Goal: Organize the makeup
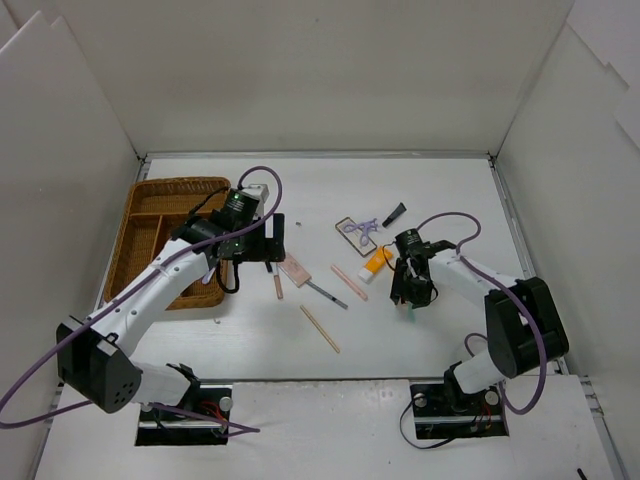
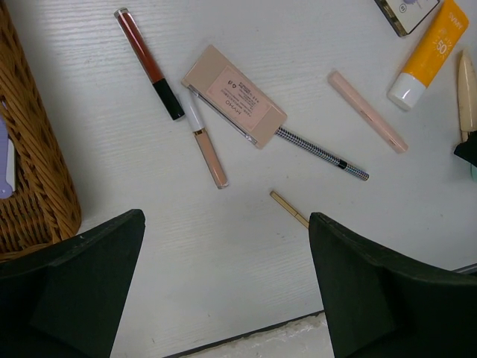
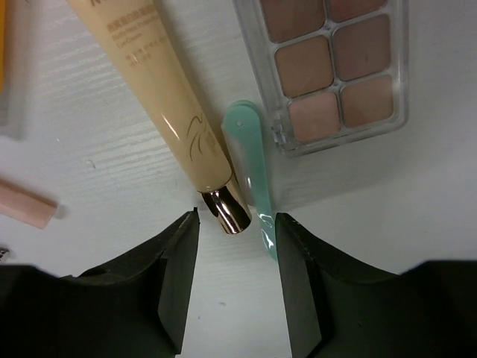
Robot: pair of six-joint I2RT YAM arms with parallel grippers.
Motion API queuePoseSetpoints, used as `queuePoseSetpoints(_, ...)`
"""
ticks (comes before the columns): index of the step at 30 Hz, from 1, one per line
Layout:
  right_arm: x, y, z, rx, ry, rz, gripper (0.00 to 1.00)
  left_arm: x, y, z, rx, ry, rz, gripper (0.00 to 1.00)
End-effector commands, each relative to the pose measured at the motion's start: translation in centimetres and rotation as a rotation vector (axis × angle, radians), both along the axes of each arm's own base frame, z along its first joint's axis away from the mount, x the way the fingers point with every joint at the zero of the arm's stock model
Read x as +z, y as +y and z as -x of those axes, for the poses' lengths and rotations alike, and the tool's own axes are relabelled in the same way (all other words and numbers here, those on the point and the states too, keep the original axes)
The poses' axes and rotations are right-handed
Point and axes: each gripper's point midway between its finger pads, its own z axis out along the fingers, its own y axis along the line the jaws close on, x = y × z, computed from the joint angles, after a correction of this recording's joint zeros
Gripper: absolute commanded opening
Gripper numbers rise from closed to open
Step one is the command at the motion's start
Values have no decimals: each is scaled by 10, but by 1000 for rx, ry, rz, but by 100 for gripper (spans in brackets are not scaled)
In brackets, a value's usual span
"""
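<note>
The makeup lies scattered mid-table. Under my open left gripper [image 2: 227, 287] is bare table, with a red lip gloss [image 2: 145, 60], a beige palette [image 2: 235, 95], a slim concealer [image 2: 207, 145], a checked pencil [image 2: 324, 153], a pink stick [image 2: 367, 110] and an orange tube [image 2: 428, 52] beyond it. A wooden stick [image 2: 289, 209] runs under the right finger. My right gripper [image 3: 237, 218] is part shut and low, its jaws either side of the gold cap of a beige tube [image 3: 168, 97] and the end of a mint-green spatula [image 3: 253, 175]. The spatula touches the right finger.
The brown wicker tray [image 1: 150, 215] stands at the left, beside my left gripper [image 1: 262, 245]. A clear eyeshadow palette [image 3: 335, 60] lies just past the spatula. A mirror [image 1: 349, 226], a purple curler [image 1: 366, 229] and a black piece [image 1: 395, 212] lie beyond my right gripper [image 1: 410, 293].
</note>
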Motion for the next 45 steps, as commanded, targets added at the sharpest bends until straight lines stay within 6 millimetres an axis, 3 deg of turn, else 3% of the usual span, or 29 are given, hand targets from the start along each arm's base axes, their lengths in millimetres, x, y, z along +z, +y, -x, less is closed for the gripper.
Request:
queuePoseSetpoints(1,15,5,-16,1,-72,8,42,16,9,0,-2,-52,18,87)
queuePoseSetpoints(10,47,-2,-15,46,-165,29,48,18,18,0,5,-57,22,87)
queuePoseSetpoints(13,44,-11,-8,59,-142,67,49,17,18,1,2,-57,23,87)
queuePoseSetpoints(19,43,-20,-9,17,-129,84,33,16,15,3,-9,-53,38,87)
queuePoseSetpoints(22,39,-28,-11,7,-109,94,31,16,14,3,-14,-55,40,87)
queuePoseSetpoints(33,18,-24,-20,54,-22,105,31,14,19,0,-15,-57,34,87)
queuePoseSetpoints(45,12,-13,-24,134,-3,60,37,14,20,-2,-20,-55,36,87)
